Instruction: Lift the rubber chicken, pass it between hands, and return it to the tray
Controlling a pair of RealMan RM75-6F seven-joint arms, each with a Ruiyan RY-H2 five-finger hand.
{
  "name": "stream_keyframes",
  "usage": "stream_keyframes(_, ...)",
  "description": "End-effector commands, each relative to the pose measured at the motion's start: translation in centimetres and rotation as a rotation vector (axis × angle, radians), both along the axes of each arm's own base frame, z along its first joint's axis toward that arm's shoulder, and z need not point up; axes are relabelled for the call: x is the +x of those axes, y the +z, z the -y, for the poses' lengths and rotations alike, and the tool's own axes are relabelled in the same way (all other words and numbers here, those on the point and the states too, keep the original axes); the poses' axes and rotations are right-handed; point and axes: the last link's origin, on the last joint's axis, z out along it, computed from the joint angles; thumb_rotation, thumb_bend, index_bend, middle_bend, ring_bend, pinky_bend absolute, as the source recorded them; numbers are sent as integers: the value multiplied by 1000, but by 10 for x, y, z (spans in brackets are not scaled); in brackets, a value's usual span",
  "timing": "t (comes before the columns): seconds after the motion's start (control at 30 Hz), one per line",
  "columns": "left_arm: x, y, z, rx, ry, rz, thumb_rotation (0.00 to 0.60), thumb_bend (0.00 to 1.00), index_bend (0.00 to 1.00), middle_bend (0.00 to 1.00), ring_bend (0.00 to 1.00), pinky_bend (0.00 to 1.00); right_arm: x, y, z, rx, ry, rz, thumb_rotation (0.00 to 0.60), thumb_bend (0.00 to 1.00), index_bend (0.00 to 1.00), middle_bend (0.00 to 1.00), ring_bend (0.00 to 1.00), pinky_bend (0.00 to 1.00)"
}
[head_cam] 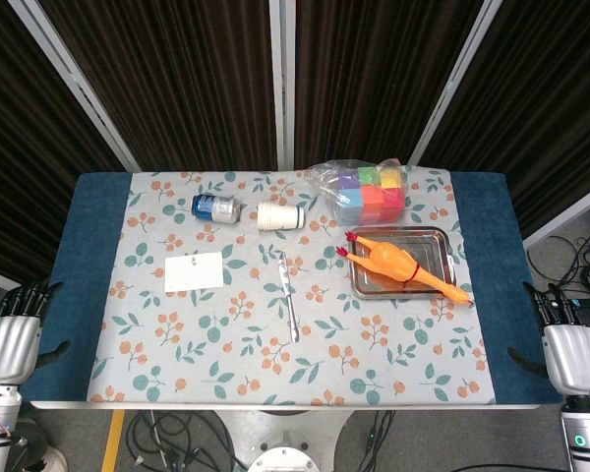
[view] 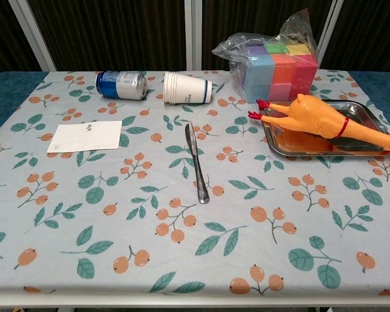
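The tabletop (head_cam: 98,295) carries a floral cloth, and both arms wait off its near corners: the left robot hand (head_cam: 10,344) and the right robot hand (head_cam: 573,354) each hold nothing, fingers loosely apart, well away from everything.

The step in hand is the first lift, not yet begun. The rubber chicken (head_cam: 398,264) lies diagonally in the metal tray (head_cam: 438,238) on the right side, its red feet over the tray's left rim and its head poking out past the near right corner. The right robot hand is much the nearer, so it looks the natural one to start. Closing around the fat body near the red band should give a firmer hold than the thin legs, and lifting straight up should keep the tray from dragging.

Behind the tray, a clear plastic bag (view: 263,49) holds coloured foam blocks (view: 279,68). A stack of paper cups (view: 187,88) lies on its side.
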Motion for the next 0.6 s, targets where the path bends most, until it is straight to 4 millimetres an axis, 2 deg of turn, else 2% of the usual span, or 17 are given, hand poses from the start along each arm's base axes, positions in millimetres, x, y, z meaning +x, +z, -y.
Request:
stream_keyframes(0.03, 0, 0, 0, -2, 3, 2, 600, 31, 198, 184, 120, 165, 0, 0, 0, 2, 2, 1, 600, 52, 0, 181, 50, 182)
stream_keyframes(0.37, -1, 1, 3, 1, 0, 5, 600, 31, 198, 184, 120, 165, 2, -1, 0, 15, 5, 10, 600, 52, 0, 187, 55, 197)
stream_keyframes(0.5, -1, 1, 2, 3, -6, 7, 600, 31, 198, 184, 120, 165, 3, -4, 11, 40, -1, 7, 600, 57, 15, 238, 140, 267)
stream_keyframes(0.6, -1, 1, 2, 1, -8, 12, 600, 31, 198, 184, 120, 165, 5, -12, 27, 87, -22, 13, 600, 93, 55, 298, 200, 339)
